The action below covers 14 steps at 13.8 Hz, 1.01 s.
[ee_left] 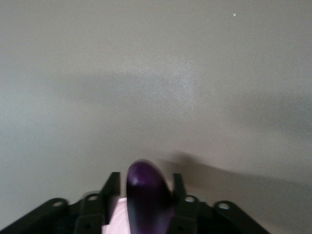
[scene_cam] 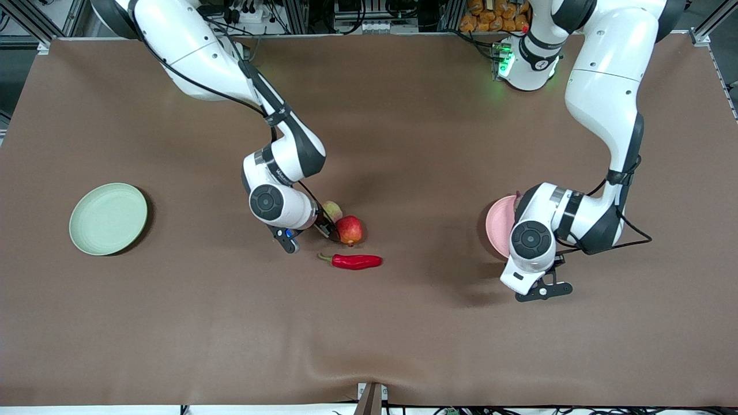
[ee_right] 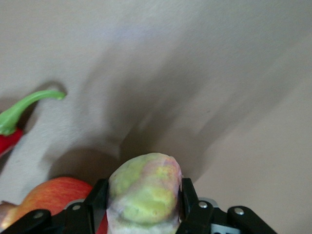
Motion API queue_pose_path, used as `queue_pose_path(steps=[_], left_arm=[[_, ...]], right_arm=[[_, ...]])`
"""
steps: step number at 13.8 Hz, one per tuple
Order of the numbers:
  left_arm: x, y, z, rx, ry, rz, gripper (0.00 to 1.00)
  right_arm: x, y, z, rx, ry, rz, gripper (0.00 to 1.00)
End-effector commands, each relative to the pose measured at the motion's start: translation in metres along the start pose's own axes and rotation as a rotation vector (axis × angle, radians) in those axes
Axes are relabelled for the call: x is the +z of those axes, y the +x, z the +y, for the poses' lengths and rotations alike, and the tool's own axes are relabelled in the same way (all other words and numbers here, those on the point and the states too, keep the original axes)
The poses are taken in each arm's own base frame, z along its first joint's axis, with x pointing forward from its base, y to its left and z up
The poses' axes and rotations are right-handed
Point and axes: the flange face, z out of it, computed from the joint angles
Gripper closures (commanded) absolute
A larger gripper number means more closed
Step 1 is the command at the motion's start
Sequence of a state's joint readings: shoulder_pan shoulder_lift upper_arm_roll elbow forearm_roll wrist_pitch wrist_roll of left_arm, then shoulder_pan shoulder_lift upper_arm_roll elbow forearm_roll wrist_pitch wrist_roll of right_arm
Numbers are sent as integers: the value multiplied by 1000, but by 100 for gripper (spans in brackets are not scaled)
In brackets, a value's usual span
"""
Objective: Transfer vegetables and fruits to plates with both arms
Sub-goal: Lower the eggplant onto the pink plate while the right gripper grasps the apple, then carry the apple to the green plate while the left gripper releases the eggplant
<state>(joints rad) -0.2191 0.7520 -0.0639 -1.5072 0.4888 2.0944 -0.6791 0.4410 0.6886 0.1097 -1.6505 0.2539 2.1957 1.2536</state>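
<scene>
A pale green plate (scene_cam: 108,218) lies bare on the brown tablecloth (scene_cam: 403,115) toward the right arm's end of the table. The right arm (scene_cam: 230,75) reaches down from its base to the middle of the table, where its gripper (ee_right: 142,195) is clamped on the yellow-green fruit (ee_right: 144,191); the right wrist view shows a black finger (ee_right: 97,195) pressed against each flank of the ridged, pink-blushed skin. That fruit (scene_cam: 332,210) sits low at the cloth, and whether it rests on it cannot be told. The red fruit (scene_cam: 349,229) lies just beside it, nearer the front camera, touching or nearly so. The chili (scene_cam: 353,261) lies flat on the cloth, nearer the camera again and apart from the red fruit, its green stem (ee_right: 29,105) curling toward the right arm's end.

Toward the left arm's end, the left arm (scene_cam: 605,86) bends down over the pink plate (scene_cam: 500,226), hiding most of it. Its gripper (ee_left: 144,192) is letting go of the eggplant (ee_left: 146,195), the glossy purple tip poking out between the two fingers (ee_left: 111,187) in the left wrist view, with a strip of pale pink showing beneath. From the front camera the eggplant is hidden by the wrist.
</scene>
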Motion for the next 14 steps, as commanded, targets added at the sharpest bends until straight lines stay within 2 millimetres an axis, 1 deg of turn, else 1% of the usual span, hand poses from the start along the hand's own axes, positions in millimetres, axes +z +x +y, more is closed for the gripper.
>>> queue_pose_path(steps=[1, 2, 4, 6, 7, 8, 9, 10, 11, 12, 13, 14], left_arm=[[-2, 1, 0, 19, 12, 19, 0], [-3, 0, 2, 18, 10, 19, 0], [-11, 2, 2, 12, 4, 30, 0], [-24, 1, 4, 3, -16, 34, 0], [-38, 5, 4, -17, -27, 48, 0], [-47, 5, 6, -62, -60, 36, 0], [-61, 2, 19, -102, -110, 24, 0], [-72, -3, 31, -141, -141, 15, 0], [-83, -9, 47, -191, -168, 6, 0], [-96, -16, 63, -240, -189, 6, 0], [-107, -20, 76, -302, -204, 11, 0], [-116, -27, 89, -355, -215, 9, 0]], right_arm=[[-40, 33, 15, -57, -43, -52, 100], [-56, 46, 24, -84, -61, -70, 100], [-82, 73, 51, -189, -127, -132, 100], [-108, 114, 84, -271, -168, -181, 100], [-120, 137, 104, -321, -198, -189, 100], [-129, 165, 126, -368, -235, -193, 100], [-132, 188, 145, -425, -271, -198, 100], [-134, 219, 170, -466, -288, -208, 100], [-136, 245, 194, -521, -284, -229, 100], [-137, 267, 216, -561, -284, -246, 100], [-138, 293, 242, -597, -302, -247, 100], [-139, 313, 263, -630, -303, -258, 100]])
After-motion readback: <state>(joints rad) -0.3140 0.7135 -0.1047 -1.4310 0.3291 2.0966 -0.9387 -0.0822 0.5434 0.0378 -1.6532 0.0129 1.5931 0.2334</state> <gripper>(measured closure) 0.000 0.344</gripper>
